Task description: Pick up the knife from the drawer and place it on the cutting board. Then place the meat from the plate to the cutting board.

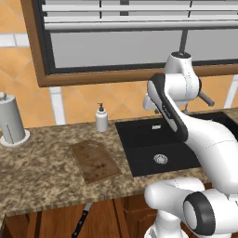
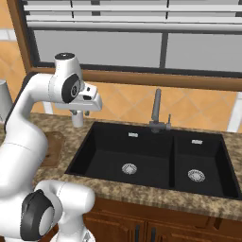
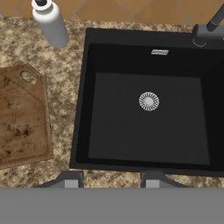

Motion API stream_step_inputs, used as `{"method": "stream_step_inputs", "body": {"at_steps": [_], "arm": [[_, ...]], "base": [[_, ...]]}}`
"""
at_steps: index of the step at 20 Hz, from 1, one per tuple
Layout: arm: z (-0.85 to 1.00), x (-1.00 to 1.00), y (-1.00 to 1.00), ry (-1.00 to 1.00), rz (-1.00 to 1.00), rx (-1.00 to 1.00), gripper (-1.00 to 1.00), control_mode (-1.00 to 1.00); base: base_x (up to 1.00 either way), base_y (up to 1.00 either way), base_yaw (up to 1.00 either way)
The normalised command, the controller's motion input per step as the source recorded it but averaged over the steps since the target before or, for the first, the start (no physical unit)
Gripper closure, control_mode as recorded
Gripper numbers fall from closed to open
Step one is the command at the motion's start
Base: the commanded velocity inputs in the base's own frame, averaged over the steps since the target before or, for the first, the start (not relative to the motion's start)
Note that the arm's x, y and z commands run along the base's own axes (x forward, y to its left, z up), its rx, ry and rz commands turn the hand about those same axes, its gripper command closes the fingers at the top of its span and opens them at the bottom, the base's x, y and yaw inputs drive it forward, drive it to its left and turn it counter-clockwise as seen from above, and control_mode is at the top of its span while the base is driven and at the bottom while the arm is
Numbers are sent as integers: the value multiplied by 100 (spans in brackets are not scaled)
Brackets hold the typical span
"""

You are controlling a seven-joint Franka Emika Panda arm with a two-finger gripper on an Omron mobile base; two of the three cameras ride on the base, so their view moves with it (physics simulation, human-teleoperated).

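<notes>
Now hand (image 3: 111,178) hovered high over sink (image 3: 148,144), fingers spread, holding nothing | cutting board (image 1: 95,161) lay bare on desk (image 1: 42,172), left of sink | knife (image 1: 81,222) lay in open drawer (image 1: 56,223) below.

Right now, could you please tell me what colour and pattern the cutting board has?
The cutting board is brown wood with darker speckled stains, clearest in the hand view.

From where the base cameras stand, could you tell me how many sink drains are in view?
2. One drain sits in the floor of the large left basin, and the other drain sits in the smaller right basin. None seems hidden.
</notes>
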Motion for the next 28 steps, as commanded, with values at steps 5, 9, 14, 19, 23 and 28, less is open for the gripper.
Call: {"method": "stream_step_inputs", "body": {"at_steps": [5, 9, 14, 19, 23, 28], "arm": [[-3, -10, 0, 0, 0, 0, -100, -100], [0, 0, 0, 0, 0, 0, -100, -100], [-1, -3, 0, 0, 0, 0, -100, 100], [0, 0, 0, 0, 0, 0, -100, 100], [0, 0, 0, 0, 0, 0, -100, 100], [0, 0, 0, 0, 0, 0, -100, 100]], "base": [[0, 0, 0], [0, 0, 0], [-3, -2, 4], [-43, -43, 60], [-53, -24, 83], [-16, -2, 97]]}}
